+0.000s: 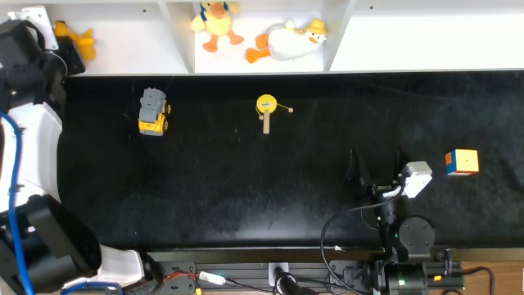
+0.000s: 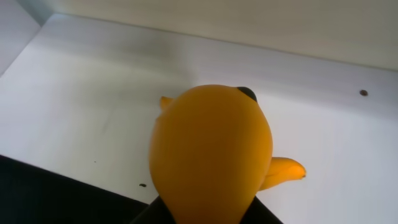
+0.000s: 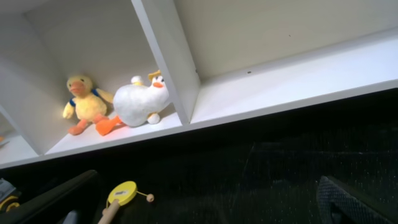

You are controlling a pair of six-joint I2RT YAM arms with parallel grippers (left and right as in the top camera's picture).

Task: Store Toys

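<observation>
At the far left, the left gripper reaches into the left compartment of the white shelf that runs along the worktop's back edge. Its fingers are closed against the lower part of an orange duck, which sits just above the compartment's white floor, near its front lip. On the black worktop, a grey and yellow toy truck stands toward the back left, well apart from everything else. In the shelf's middle compartment, a yellow duck sits upright. A white goose lies just beside it, against the compartment's right wall. In front of that compartment, near the worktop's back edge, a yellow rattle lies flat with its wooden handle pointing toward the front. Further right, the right gripper hangs over the front right part of the worktop with its fingers spread wide and nothing between them. A colour cube rests near the worktop's right edge, to the right of that gripper and not touching it.
</observation>
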